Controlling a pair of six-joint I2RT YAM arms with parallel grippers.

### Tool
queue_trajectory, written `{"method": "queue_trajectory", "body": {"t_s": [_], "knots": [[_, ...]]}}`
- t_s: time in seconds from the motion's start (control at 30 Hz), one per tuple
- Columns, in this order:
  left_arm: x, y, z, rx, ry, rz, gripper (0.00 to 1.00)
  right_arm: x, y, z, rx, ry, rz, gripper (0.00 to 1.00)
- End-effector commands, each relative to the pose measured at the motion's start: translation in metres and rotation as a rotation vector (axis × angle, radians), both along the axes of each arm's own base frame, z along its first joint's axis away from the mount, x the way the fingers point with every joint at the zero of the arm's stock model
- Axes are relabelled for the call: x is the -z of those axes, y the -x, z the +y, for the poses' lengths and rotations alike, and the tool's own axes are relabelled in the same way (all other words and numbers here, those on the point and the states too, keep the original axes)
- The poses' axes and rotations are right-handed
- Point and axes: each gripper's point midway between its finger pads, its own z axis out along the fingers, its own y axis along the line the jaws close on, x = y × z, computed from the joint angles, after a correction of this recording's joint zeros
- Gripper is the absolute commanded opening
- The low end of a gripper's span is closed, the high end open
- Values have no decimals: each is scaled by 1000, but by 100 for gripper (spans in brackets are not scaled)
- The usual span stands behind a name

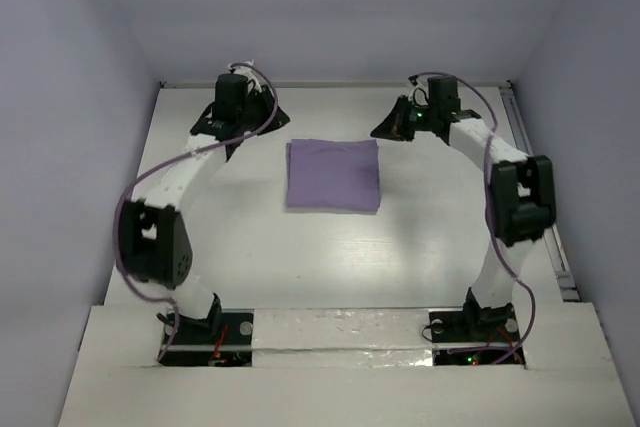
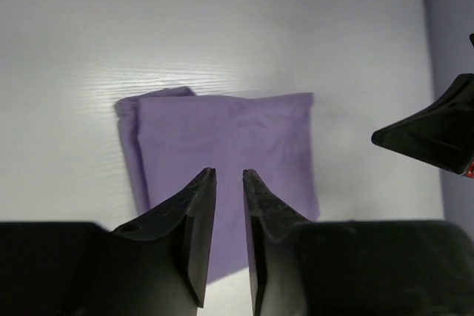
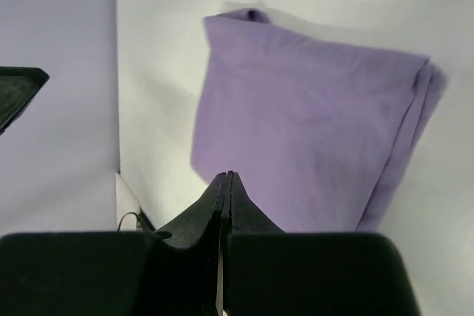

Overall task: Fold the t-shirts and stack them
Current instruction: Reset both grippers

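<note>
The lavender t-shirt (image 1: 332,175) lies folded into a flat, roughly square packet in the middle of the white table. It also shows in the left wrist view (image 2: 226,135) and the right wrist view (image 3: 311,123). My left gripper (image 1: 268,123) hovers just beyond the shirt's far left corner. Its jaws (image 2: 229,175) stand a little apart and hold nothing. My right gripper (image 1: 390,127) hovers just beyond the far right corner. Its jaws (image 3: 227,177) are pressed together and empty. Neither gripper touches the cloth.
The white table (image 1: 300,257) is walled on the left, the back and the right. A rail (image 1: 545,217) runs along the right edge. The right gripper's black finger (image 2: 433,135) shows in the left wrist view, and the left gripper's finger (image 3: 18,90) shows in the right wrist view.
</note>
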Motion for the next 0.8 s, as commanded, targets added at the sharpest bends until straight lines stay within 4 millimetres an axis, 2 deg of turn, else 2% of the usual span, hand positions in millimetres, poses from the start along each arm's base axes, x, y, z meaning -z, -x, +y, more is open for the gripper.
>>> {"method": "queue_trajectory", "body": {"t_s": [0.0,0.03,0.07,0.1,0.13,0.17,0.2,0.23,0.27,0.37,0.43,0.5,0.63,0.77], "knots": [[-90,35,9,-7,24,-216,21,-81,26,-24,87,67,-228,0],[-128,54,16,-21,41,-304,30,-136,50,-33,125,56,-360,0],[-145,63,22,-36,39,-347,37,-142,63,-43,182,74,-383,0],[-161,72,32,-73,31,-389,44,-163,77,-49,213,68,-439,5],[-191,94,42,-97,44,-466,61,-180,91,-55,248,68,-484,13],[-201,103,50,-124,41,-494,72,-215,115,-71,329,66,-580,25],[-210,112,58,-157,37,-521,83,-218,124,-80,381,78,-591,39],[-223,131,67,-179,45,-557,99,-218,133,-91,439,97,-584,88],[-228,139,70,-192,53,-568,99,-234,148,-108,534,99,-630,100],[-233,157,81,-241,85,-566,99,-221,157,-132,658,151,-624,100],[-234,166,82,-241,99,-563,99,-218,170,-140,692,156,-625,100],[-234,172,83,-239,106,-557,99,-225,182,-145,719,145,-649,100],[-228,182,85,-233,101,-567,99,-223,189,-149,721,164,-661,100],[-222,185,83,-224,119,-564,99,-217,188,-142,681,168,-623,100]]}}
